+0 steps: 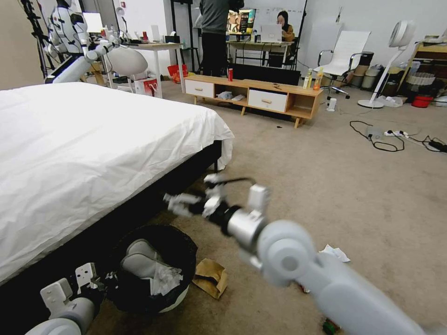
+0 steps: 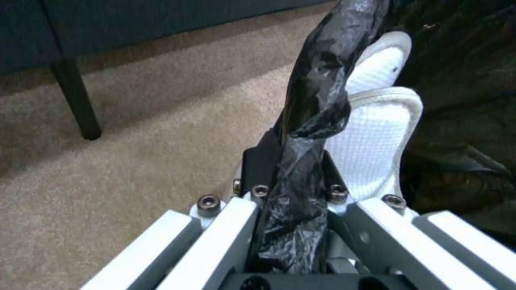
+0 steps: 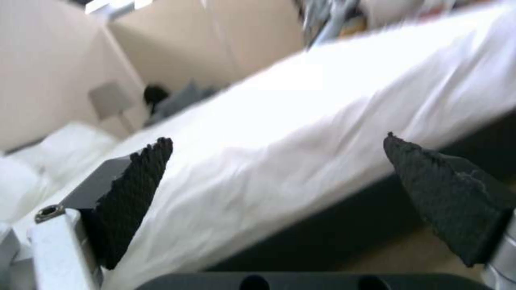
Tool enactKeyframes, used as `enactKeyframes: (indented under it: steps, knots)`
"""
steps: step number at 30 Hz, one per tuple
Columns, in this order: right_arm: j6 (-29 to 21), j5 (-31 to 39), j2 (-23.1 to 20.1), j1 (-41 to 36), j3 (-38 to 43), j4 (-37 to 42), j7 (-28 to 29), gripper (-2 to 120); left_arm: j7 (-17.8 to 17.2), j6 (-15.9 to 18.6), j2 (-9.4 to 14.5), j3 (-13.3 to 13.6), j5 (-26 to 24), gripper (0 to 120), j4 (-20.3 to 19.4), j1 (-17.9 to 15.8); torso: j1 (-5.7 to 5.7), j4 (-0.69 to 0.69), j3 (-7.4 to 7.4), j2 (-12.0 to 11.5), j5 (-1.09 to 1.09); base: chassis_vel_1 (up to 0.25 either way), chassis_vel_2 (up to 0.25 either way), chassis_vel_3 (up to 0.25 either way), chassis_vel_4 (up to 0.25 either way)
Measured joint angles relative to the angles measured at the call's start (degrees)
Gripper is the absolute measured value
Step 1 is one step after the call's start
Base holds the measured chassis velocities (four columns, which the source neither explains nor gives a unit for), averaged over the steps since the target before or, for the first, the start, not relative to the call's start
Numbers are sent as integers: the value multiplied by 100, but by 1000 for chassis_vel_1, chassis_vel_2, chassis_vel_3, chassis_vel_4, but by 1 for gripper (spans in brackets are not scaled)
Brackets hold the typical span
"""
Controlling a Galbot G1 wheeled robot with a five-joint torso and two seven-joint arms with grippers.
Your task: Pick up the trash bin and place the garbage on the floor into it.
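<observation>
Bin [image 1: 153, 267] sits beside the bed [image 1: 93, 153], its bagged rim pinched by the closed left gripper [image 2: 293, 177]; tissues lie inside. Right gripper [image 3: 279, 193] hovers wide open, empty. Paper bag [image 1: 210, 277] and tissue [image 1: 334, 252] remain on the floor [image 1: 349, 186].

White bed [image 1: 84, 139], wooden TV bench [image 1: 260, 95]

The trash bin [image 1: 179, 298] is smooth white plastic, lined with a thin, crinkly, glossy black plastic bag [image 2: 314, 104]. Inside lies white waffle-textured cloth [image 2: 371, 145]. At the bin's 3 o'clock, a crumpled matt brown paper bag [image 1: 212, 277] rests on the floor [image 1: 363, 186], a short-pile beige carpet. The right tool [image 3: 279, 185] has rough, knurled black rubber pads [image 3: 134, 189] on smooth pale metal. The bed [image 1: 84, 144] wears wrinkled white cotton.
</observation>
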Motion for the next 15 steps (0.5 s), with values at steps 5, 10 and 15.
enactKeyframes:
  steps: [5,10,15]
  knots:
    - [488,-691,-499,-575,1041,211,-324,100,-18,0,8,-90,32,2,-50,44,0,0,0,0,0,0,0,0,0]
    - [1197,-2207,-787,-1715,2334,297,-417,100,-30,0,-30,-203,79,2,-160,122,0,-2,0,0,1,0,0,0,0]
    - [1387,-3132,-842,-2591,3016,477,-352,100,-1,0,-202,-340,204,2,-355,309,0,2,0,0,1,0,0,0,0]
